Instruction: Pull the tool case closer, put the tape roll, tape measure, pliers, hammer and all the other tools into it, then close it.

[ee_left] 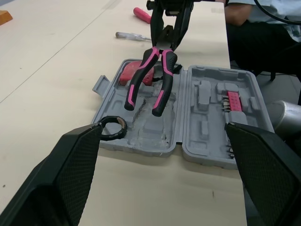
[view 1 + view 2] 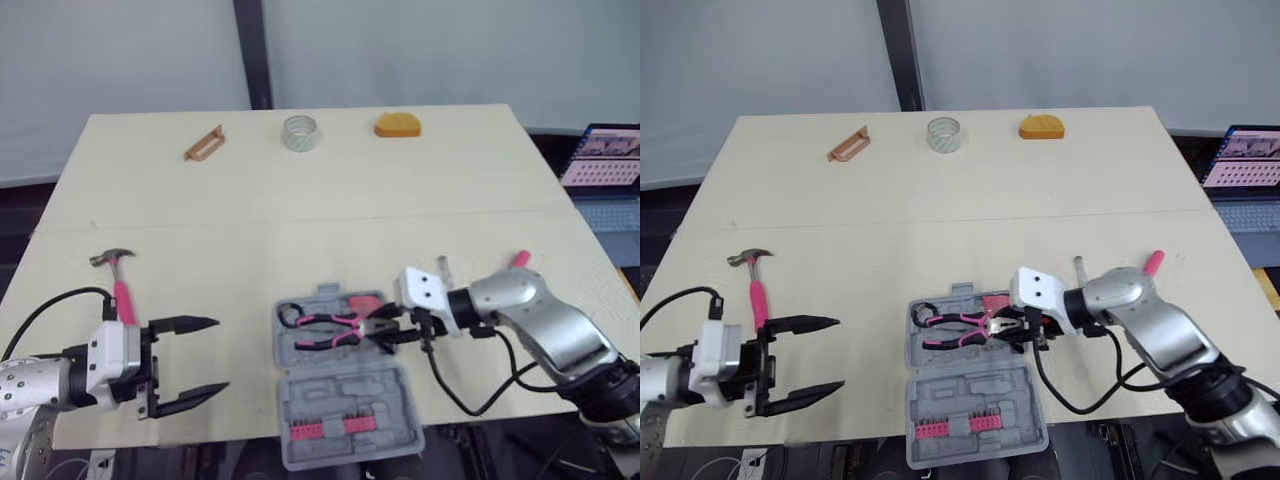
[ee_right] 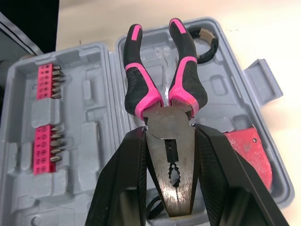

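The left gripper [image 2: 218,355] hovered left of the tool case [image 2: 340,392], arm level, fingers spread wide. The case lay open at the table's [image 2: 300,210] near edge. Over its far half the right gripper [image 3: 169,136] clamped the pliers [image 2: 330,328] by the nose. The hammer [image 2: 122,290] lay left of the case. Bare tabletop stretched beyond it to the tape roll [image 2: 300,132] and orange block [image 2: 398,124]. Right of the case, the arm partly hid a screwdriver [image 2: 518,259].
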You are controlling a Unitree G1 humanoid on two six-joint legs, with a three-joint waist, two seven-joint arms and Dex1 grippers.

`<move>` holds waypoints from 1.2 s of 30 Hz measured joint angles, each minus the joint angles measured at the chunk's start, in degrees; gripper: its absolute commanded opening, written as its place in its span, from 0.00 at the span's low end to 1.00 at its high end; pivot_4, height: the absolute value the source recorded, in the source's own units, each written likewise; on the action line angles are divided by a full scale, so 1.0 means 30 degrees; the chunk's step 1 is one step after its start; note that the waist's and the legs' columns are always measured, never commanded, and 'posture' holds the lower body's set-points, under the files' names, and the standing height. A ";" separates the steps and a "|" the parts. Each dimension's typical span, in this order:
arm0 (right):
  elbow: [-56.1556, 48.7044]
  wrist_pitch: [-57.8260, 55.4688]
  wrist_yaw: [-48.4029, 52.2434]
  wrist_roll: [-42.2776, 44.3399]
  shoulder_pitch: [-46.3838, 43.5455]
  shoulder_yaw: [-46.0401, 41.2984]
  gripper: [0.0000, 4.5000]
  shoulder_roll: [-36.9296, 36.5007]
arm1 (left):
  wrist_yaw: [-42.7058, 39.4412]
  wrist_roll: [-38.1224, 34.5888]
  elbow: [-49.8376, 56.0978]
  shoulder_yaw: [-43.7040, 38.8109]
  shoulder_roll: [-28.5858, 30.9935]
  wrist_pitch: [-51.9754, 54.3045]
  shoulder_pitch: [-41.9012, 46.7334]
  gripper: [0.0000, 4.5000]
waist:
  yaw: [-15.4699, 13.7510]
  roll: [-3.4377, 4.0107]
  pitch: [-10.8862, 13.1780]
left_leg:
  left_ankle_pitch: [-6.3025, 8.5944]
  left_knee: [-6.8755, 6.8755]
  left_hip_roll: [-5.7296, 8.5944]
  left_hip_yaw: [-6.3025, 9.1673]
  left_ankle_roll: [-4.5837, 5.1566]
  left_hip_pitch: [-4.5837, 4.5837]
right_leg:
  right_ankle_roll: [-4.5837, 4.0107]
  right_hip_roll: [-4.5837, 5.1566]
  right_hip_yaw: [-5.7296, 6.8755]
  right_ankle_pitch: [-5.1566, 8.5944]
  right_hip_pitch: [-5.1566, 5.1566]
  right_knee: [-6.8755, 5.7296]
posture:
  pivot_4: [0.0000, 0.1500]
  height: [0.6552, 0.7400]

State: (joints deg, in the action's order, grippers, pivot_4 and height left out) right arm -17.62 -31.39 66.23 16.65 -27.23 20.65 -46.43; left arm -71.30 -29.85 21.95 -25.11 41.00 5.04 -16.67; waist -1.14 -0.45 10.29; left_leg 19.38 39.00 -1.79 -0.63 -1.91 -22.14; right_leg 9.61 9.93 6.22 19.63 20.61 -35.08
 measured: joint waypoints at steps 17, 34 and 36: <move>0.1123 -0.0129 -0.0059 -0.2385 -0.0934 0.1987 0.21 0.1921 | 0.0968 0.0282 -0.1506 -0.0141 -0.0176 -0.1478 -0.1051 1.00 | 0.0042 0.0000 0.0000 | 0.0003 -0.0001 0.0000 -0.0004 -0.0004 0.0001 | 0.0000 0.0000 0.0001 0.0000 0.0002 -0.0001 | 1.00 1.00; 0.1835 0.0090 -0.0024 -0.2779 -0.0576 0.2020 0.21 0.2600 | 0.1451 0.0285 -0.1422 0.0167 -0.0148 -0.1503 -0.1387 1.00 | 0.0069 0.0000 0.0000 | 0.0003 -0.0003 0.0000 -0.0003 -0.0005 0.0002 | 0.0000 0.0000 0.0002 0.0001 0.0002 -0.0002 | 1.00 1.00; 0.2076 0.0092 -0.0012 -0.2839 -0.0574 0.2037 0.21 0.2705 | 0.1518 0.0285 -0.1398 0.0165 -0.0147 -0.1502 -0.1448 1.00 | 0.0069 0.0000 0.0000 | 0.0004 -0.0003 0.0000 -0.0004 -0.0005 0.0002 | 0.0000 0.0000 0.0002 0.0000 0.0002 0.0000 | 1.00 1.00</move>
State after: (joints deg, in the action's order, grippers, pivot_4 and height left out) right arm -11.39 -31.12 66.19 8.13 -28.95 26.76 -38.32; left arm -66.75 -29.00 17.76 -24.61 40.56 0.54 -21.01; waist -0.94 -0.45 10.29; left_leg 19.39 38.99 -1.79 -0.65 -1.92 -22.13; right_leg 9.61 9.93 6.22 19.63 20.62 -35.08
